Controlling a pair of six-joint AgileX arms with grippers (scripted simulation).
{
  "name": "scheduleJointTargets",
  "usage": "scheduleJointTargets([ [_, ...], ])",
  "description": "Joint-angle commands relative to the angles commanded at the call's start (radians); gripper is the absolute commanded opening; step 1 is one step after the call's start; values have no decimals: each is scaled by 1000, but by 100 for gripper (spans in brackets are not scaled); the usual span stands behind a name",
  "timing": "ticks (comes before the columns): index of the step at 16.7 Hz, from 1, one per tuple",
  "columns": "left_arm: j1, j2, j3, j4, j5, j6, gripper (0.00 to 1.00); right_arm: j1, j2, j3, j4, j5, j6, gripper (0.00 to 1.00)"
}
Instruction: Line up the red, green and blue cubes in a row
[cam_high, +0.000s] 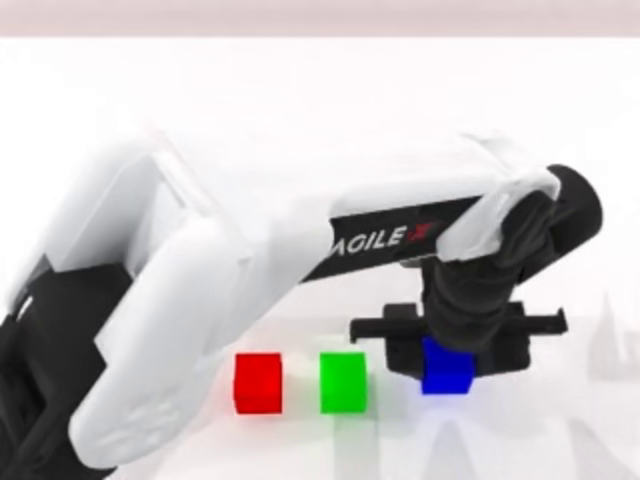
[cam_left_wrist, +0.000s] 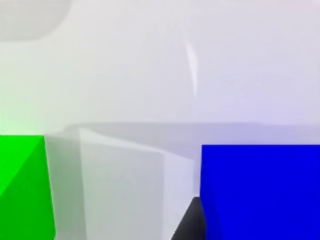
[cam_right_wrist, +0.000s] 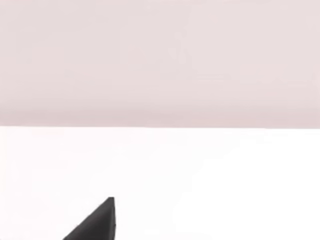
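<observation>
We see first the broad white tabletop (cam_high: 300, 90), pale and smooth, running across the whole top view up to a faint pinkish band at its far edge. Across it reaches our left arm (cam_high: 250, 240), a bulky white-shelled AgileX arm with black joints, coming in from the table's left side and stretching over to right of centre, where its black wrist turns downward. At its end the left gripper (cam_high: 447, 372), a black two-finger unit with a wide crossbar, sits low over the table, right at the small bright blue smooth cube (cam_high: 446, 368); the blue cube lies directly under the gripper body, and in the left wrist view it fills the near corner beside a dark finger (cam_left_wrist: 189, 222). We cannot tell whether the fingers are pressed on the cube or standing just off it. The small bright green smooth cube (cam_high: 343, 381) rests on the table just left of the blue one, with a gap between them, and the small bright red smooth cube (cam_high: 258, 381) rests left of the green one, also apart, so the three run in a line from left to right. Our right arm shows only as a dark fingertip (cam_right_wrist: 97, 222) in the right wrist view, over bare white table.
</observation>
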Motion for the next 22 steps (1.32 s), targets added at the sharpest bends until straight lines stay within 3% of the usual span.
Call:
scheduleJointTargets([
  [8,0,0,0,0,0,0,98,0,0,0,0,0,0,100],
  [18,0,0,3,-4,0,-1,100,0,0,0,0,0,0,100],
  [22,4,-9,102,-121,-3,-3,100,0,0,0,0,0,0,100],
])
